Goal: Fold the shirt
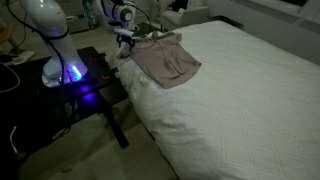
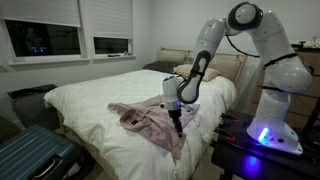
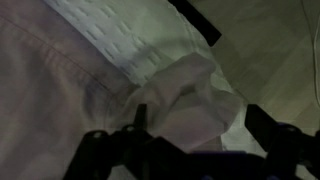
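Note:
The dusty pink shirt [image 1: 165,58] lies spread on the white quilted bed near its edge, also seen in the other exterior view [image 2: 145,120]. My gripper [image 1: 125,45] [image 2: 177,126] is down at the shirt's corner by the bed edge. In the wrist view the shirt [image 3: 50,110] fills the left, and a bunched fold of it lies between my two dark fingers [image 3: 200,125]. The fingers stand wide apart and open around that fold.
The white bed cover [image 1: 240,100] [image 2: 100,95] [image 3: 130,30] lies under the shirt. The robot base on a dark stand with blue light [image 1: 72,72] [image 2: 265,135] is beside the bed. A blue suitcase [image 2: 35,155] stands at the bed's foot. Pillows [image 2: 185,72] lie at the head.

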Robot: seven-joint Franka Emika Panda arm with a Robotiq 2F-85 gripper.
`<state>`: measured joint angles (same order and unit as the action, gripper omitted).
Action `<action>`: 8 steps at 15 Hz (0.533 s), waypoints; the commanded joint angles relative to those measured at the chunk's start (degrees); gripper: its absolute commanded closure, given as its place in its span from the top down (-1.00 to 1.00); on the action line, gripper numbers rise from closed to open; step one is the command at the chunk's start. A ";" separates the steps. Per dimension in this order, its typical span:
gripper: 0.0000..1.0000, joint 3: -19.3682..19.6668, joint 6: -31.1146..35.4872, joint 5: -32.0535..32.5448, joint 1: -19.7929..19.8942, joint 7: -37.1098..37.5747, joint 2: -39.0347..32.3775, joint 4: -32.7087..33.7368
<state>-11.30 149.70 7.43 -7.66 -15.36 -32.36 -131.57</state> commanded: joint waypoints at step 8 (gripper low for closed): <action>1.00 4.56 7.50 2.58 -4.15 7.26 -1.30 -1.46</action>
<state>-8.94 155.54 8.37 -9.75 -11.72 -33.82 -132.64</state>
